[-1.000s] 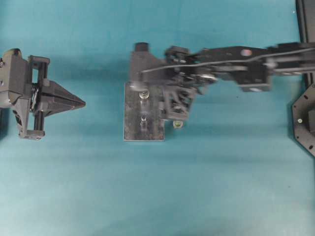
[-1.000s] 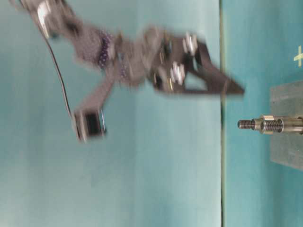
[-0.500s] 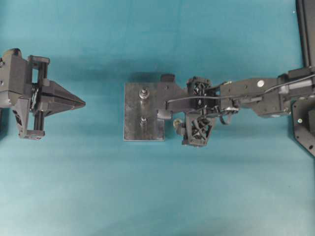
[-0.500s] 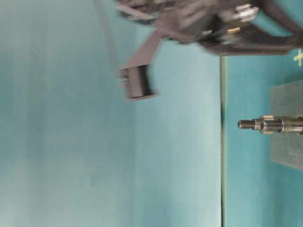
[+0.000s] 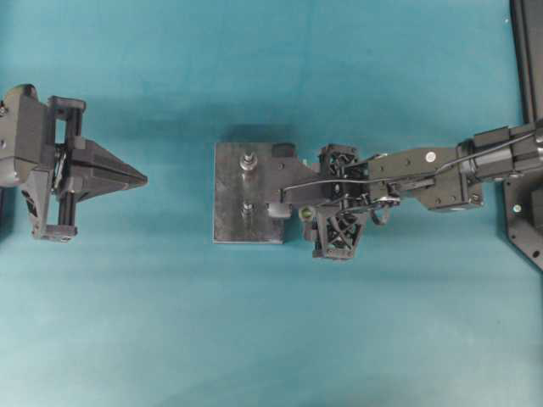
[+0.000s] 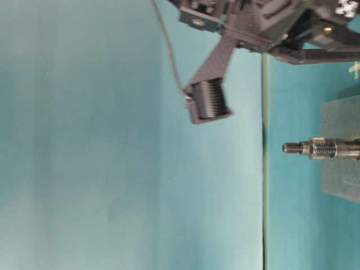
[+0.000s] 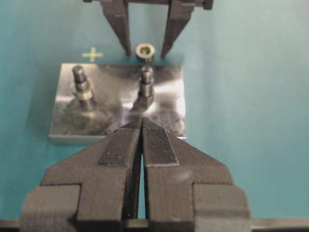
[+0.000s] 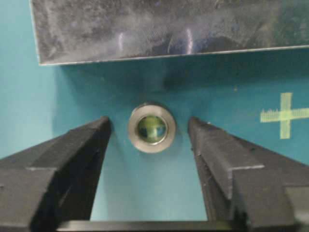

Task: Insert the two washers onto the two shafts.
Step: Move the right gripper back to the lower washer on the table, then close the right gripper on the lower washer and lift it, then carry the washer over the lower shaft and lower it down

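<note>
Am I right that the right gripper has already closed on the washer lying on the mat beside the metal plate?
Not closed. In the right wrist view the right gripper stands open, one finger either side of the washer, neither touching it. The washer does lie on the mat beside the metal plate.

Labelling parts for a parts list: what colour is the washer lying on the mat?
Silvery metal washer; clearest in the right wrist view.

No readable text; a yellow-green cross mark [image 8: 285,115] on the table [image 8: 145,193].
</note>
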{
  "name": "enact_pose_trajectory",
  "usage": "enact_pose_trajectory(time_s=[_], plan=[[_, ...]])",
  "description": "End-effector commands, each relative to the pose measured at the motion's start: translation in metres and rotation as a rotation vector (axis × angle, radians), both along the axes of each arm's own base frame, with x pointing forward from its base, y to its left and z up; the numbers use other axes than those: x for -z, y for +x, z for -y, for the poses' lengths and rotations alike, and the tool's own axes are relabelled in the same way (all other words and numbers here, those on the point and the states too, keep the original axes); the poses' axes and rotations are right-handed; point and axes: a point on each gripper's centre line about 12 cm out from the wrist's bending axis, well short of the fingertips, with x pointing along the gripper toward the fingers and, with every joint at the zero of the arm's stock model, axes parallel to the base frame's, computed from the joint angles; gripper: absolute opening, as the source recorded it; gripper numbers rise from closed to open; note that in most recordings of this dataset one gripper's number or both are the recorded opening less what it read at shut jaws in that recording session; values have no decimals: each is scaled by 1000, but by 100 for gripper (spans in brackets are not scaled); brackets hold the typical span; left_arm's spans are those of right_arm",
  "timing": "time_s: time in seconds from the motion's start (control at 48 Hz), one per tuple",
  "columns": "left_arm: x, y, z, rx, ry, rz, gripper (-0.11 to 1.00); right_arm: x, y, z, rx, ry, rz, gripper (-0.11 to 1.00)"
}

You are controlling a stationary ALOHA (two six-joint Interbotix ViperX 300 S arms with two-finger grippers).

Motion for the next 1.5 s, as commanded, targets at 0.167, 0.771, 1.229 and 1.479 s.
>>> enact_pose_trajectory(time_s=[0.167, 0.771, 1.229, 1.479], plan=[[-7, 3, 1, 5, 0, 26, 0, -2, 3, 1, 9, 2, 12, 56], [-7, 3, 2, -2, -27, 26, 0, -52, 14, 9, -8, -46, 22, 33], [-7, 3, 3, 1, -27, 24, 0, -111, 59, -3, -41, -51, 189, 33], [-7, 2, 4, 3, -27, 29, 0, -107, 75, -6, -51, -54, 199, 33]])
